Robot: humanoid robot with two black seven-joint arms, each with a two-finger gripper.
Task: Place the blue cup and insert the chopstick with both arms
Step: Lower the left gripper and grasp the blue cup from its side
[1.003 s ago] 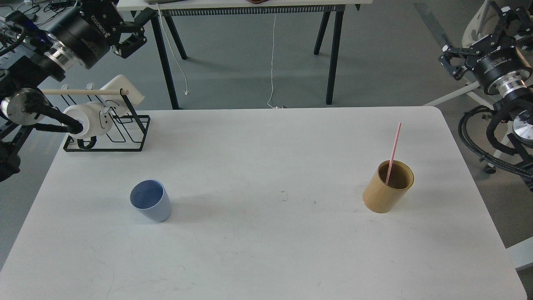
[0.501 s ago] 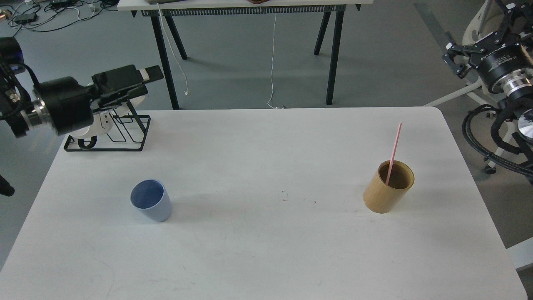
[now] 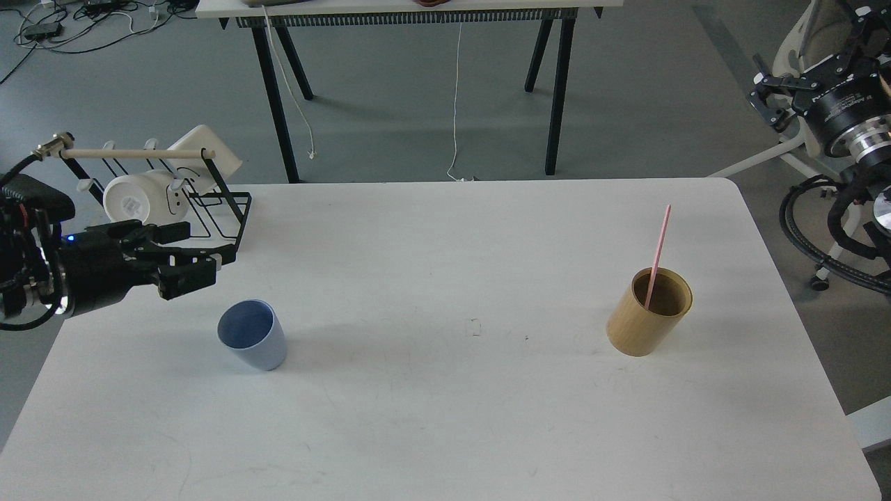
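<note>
On white table [image 3: 445, 417], left half: blue cup [image 3: 252, 344] stood upright, untouched. Left gripper [image 3: 184, 261] held just up-left of cup, fingers parted, nothing gripped. Chopstick [image 3: 657, 256] leaned inside tan holder [image 3: 648, 312] on right half, well apart from cup. Right gripper [image 3: 776, 97] raised off table at right edge; fingers open.

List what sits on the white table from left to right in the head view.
Black rack with two white mugs, then the blue cup, then the tan holder with the chopstick standing in it.
</note>
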